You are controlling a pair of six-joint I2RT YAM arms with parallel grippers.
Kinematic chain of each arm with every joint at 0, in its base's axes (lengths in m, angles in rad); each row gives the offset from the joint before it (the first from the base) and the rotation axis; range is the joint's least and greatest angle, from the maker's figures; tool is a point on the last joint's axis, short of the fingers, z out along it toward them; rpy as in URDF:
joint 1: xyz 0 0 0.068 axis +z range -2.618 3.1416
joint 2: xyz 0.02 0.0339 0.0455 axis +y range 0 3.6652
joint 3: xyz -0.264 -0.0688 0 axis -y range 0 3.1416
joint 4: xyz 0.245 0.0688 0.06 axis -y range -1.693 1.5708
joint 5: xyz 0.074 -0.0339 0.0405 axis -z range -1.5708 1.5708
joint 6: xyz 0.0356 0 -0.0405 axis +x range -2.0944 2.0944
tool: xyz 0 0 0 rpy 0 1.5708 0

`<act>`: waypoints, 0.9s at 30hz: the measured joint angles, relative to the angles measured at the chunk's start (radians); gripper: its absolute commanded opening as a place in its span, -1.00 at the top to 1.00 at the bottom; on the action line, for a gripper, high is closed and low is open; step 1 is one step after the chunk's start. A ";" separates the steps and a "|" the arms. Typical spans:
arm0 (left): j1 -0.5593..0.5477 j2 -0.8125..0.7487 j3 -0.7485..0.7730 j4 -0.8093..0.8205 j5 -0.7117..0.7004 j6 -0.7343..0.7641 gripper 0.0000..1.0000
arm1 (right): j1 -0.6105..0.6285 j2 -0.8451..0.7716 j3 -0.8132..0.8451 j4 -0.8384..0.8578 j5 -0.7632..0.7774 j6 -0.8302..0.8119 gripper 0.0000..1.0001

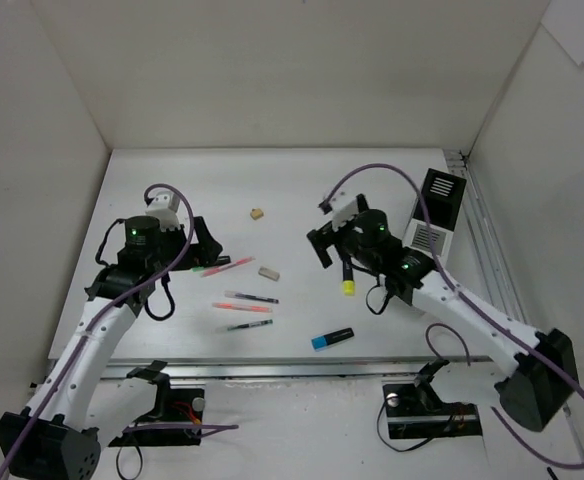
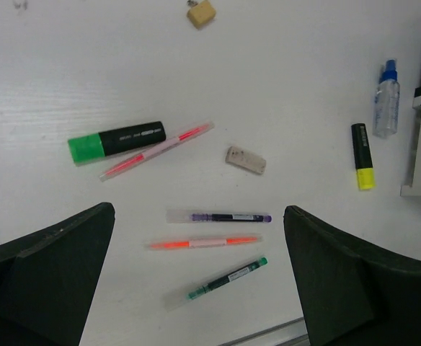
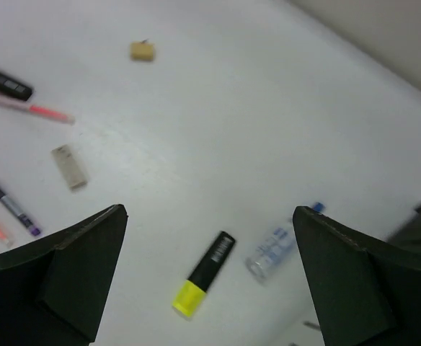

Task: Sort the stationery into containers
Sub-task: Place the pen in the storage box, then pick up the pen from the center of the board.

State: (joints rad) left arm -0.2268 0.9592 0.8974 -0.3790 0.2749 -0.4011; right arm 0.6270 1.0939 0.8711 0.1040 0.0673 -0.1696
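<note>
1. Yellow at the cap and black along the body, the yellow highlighter lies flat on the table. It sits straight below your right gripper, in the gap between the two fingers.
2. The right gripper's fingers are spread wide with nothing between them, so the highlighter is not held.
3. Mind its long axis. In the right wrist view it runs on a slant, with the yellow cap at lower left and the black end at upper right. That puts it neither square to the fingers' closing line nor along it. You will probably want to turn the wrist until the fingers face its long sides before you go down.
4. The glue bottle lies just beside the highlighter on the right-finger side, nearly parallel and not touching it. A careless descent could put that finger on the bottle.
5. The organizer stands on the table beyond the right gripper, to its far right, so the carry looks short. You cannot tell from here what its compartments hold.
6. Your left gripper is also spread wide and empty, and it hovers over the loose pens. It is well apart from the highlighter, so the right arm is clearly the nearer one.
</note>
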 measured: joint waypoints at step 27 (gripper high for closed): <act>0.163 -0.138 -0.143 -0.208 -0.211 -0.306 -0.99 | 0.204 1.155 0.809 -0.100 -0.509 -0.295 -0.74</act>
State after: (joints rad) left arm -0.0643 0.8211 0.7540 -0.5873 0.0635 -0.7071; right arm 0.8310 2.2486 1.6802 0.0036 -0.4416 -0.4648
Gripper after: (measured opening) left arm 0.996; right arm 0.880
